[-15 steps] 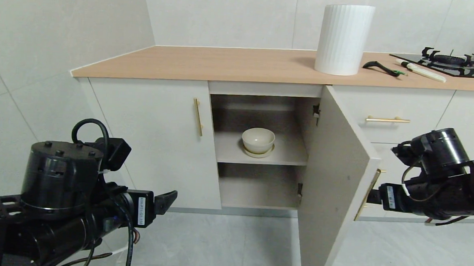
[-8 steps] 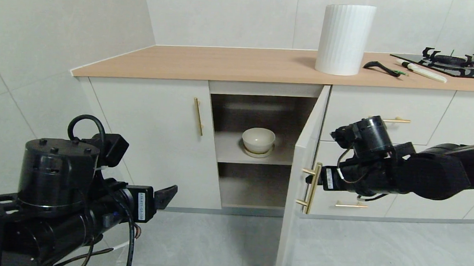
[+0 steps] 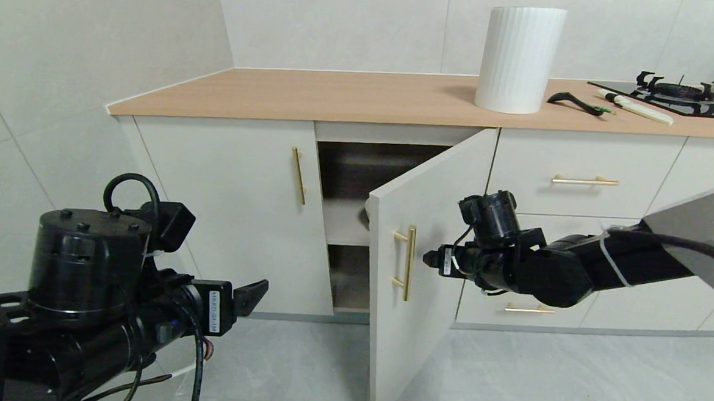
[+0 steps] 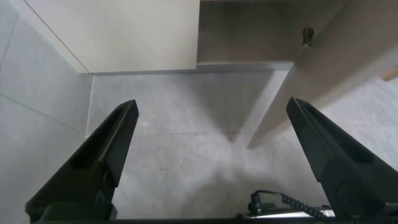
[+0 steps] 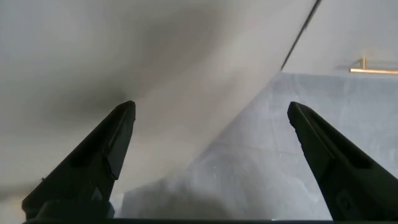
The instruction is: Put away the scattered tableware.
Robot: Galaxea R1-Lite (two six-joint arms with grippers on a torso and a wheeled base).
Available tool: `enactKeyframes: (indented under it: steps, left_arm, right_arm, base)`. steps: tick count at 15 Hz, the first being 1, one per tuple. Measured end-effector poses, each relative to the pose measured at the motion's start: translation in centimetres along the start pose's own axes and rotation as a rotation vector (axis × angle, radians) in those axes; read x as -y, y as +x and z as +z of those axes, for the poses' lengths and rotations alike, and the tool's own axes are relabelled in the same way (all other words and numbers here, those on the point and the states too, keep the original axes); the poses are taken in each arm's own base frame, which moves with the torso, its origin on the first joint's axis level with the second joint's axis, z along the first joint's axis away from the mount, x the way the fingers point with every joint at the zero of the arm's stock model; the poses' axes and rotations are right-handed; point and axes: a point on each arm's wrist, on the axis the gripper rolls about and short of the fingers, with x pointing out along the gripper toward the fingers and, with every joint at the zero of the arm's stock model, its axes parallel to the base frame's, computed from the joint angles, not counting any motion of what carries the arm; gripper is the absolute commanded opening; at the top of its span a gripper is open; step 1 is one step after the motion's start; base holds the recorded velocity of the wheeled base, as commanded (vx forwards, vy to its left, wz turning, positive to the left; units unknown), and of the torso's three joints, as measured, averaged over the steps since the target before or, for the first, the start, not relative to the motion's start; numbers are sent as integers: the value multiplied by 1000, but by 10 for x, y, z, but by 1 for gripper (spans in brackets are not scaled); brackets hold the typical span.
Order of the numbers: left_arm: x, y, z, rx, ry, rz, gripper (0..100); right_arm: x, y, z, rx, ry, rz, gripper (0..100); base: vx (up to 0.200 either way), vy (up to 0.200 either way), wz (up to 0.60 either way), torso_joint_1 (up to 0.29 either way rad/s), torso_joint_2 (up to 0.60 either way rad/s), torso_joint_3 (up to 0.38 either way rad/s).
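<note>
while the left hand (image 4: pixel 210 106) and right hand (image 5: pixel 210 107) gape, a ribbed white cylinder (image 3: pixel 519 59) stands on the wooden counter (image 3: pixel 313 94).

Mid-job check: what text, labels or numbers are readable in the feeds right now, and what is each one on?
Left wrist sticker: a line of dark print, too small to read.
Right wrist sticker: print too small to read.
Cabinet door and white container: no text visible.
</note>
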Motion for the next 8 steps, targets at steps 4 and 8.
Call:
enactKeyframes:
  steps: [4, 8]
  left_arm:
    - [0, -1, -1, -3, 4, -1, 100]
    - [-1, -3, 0, 2, 6, 0, 100]
  right_arm:
    - [-2, 13, -12, -24, 10, -11, 100]
    - [-5, 20, -13, 12, 22, 7, 100]
  base:
    - [50, 0, 0, -2, 1, -1]
    - [200, 0, 0, -4, 4, 5]
